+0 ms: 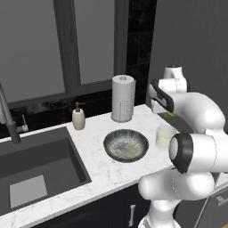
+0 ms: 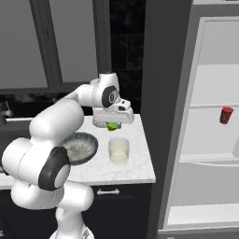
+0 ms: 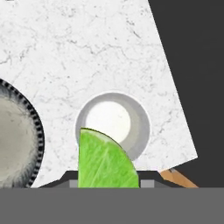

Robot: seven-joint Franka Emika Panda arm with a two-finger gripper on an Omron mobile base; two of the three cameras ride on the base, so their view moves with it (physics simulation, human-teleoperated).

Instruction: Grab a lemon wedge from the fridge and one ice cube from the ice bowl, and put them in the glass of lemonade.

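My gripper is shut on the lemon wedge, a small yellow-green piece, and hangs high above the glass of lemonade, near its front rim. In the hand view the lemon wedge sits between my fingers and overlaps the near rim of the glass seen from straight above. The left base view shows the wedge over the glass. The ice bowl lies left of the glass; its contents are too faint to make out. The fridge stands open at the right.
A paper-towel roll and a beige soap bottle stand at the back of the marble counter. The dark sink and faucet are to the left. A small red object sits on a fridge shelf.
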